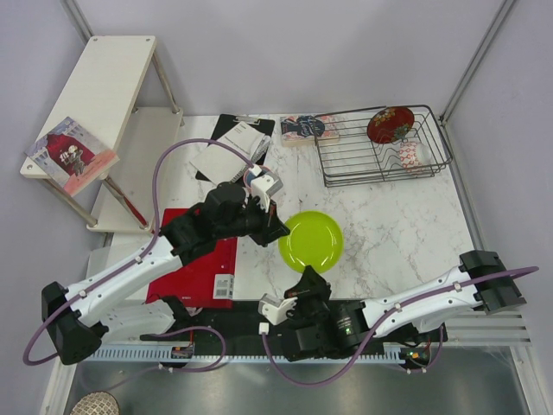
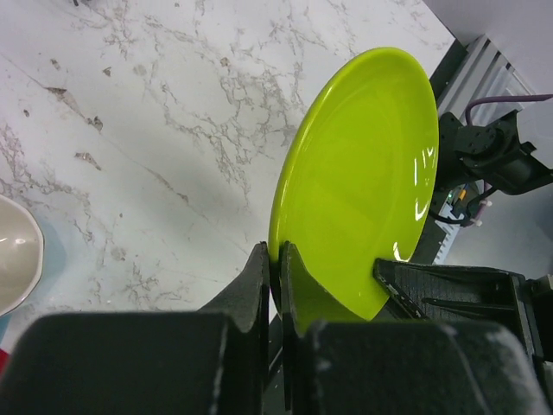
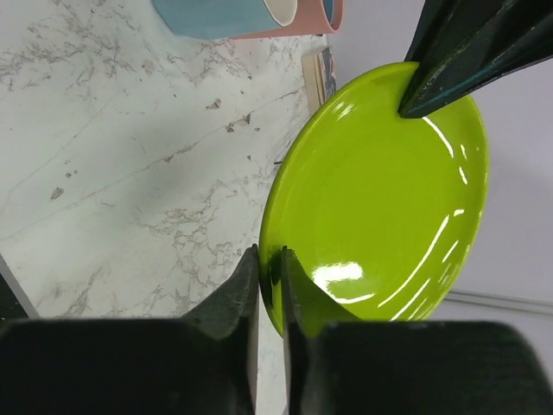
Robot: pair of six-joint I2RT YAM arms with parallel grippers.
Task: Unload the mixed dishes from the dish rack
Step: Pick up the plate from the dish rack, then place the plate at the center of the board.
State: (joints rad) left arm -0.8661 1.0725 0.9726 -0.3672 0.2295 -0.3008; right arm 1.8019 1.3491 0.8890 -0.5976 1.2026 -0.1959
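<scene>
pale wood first: at the far left a shelf unit (image 1: 102, 95) stands beside the marble table (image 1: 406, 225). next to it on the table lies a flat red board (image 1: 200, 264), partly under the left arm. the left gripper (image 1: 281, 232) reaches in over the board's right edge. its two fingers are pinched together on the left rim of the lime-green plate (image 1: 311, 239), and the left wrist view shows that rim wedged in the narrow slit between the black fingers (image 2: 257, 281). the plate is mid-table and well apart from the rack, its face up to the overhead camera. whether it rests on the marble or is held just above it, i cannot tell. at the plate's near rim the right gripper (image 1: 307, 278) is closed down on the edge too, its fingers (image 3: 246, 277) nipping the green lip. at the far right corner stands the black wire dish rack (image 1: 346, 160). it holds a dark red floral plate (image 1: 389, 124) propped at the back and a small patterned bowl (image 1: 413, 156) just right of centre.
</scene>
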